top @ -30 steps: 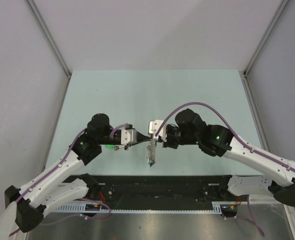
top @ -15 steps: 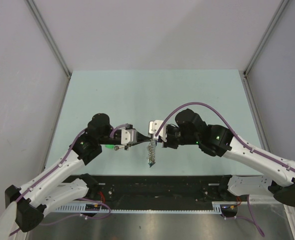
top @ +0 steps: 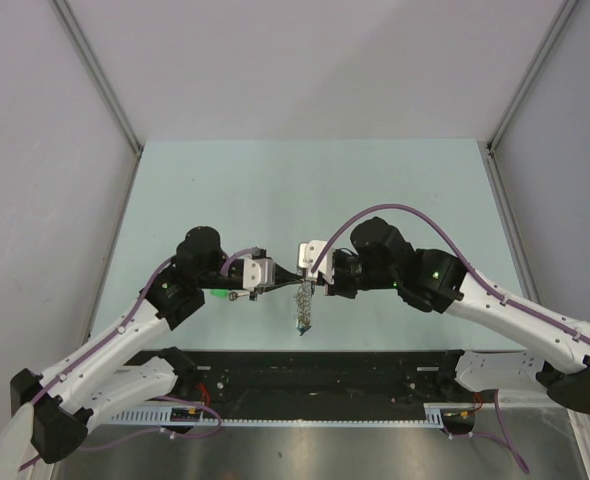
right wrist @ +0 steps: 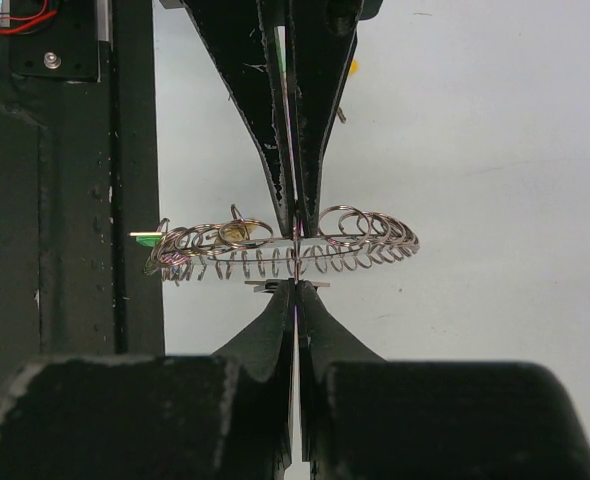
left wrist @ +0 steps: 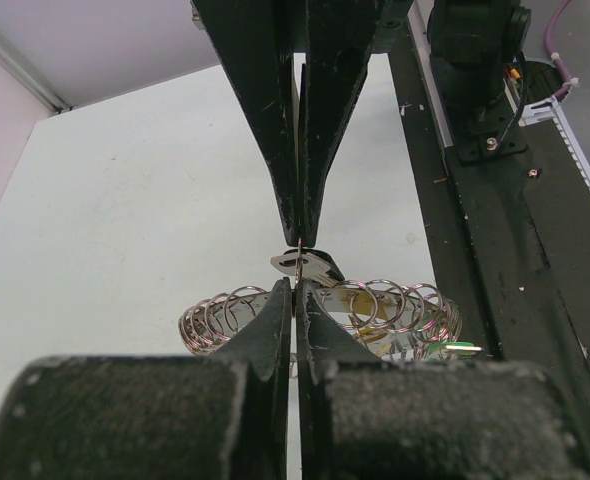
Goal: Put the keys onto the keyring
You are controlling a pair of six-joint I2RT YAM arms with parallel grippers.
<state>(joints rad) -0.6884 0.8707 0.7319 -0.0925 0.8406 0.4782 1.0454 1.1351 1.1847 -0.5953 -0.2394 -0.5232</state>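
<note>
Next to nothing has moved over the last second: both arms hold the same tip-to-tip pose over the middle of the table, and only the hanging end of the keyring seems to have swung a touch. The left gripper has its jaws closed to a hairline slit, pinching the wire of the keyring, a long springy coil of loops. The right gripper faces it head-on, jaws just as narrow. At its tips sits a small pale key, which it appears to be pinching, though the contact is too fine to be sure. So the key lies directly ahead of the right gripper, between the two sets of tips, touching or almost touching the coil. The keyring's long axis runs crosswise to the line joining the grippers, spreading to both sides of the fingers. Keys already on it hang toward one end, among them a green-headed key. Neither arm is nearer, since both are at the meeting point. Judged from this, the coming move is a very small push or twist along the fingers' own line to work the key's hole onto the wire. The work hangs in the air above the pale, flat table surface, with the black strip at the near edge close below the dangling end. There is little room between the tips.
</note>
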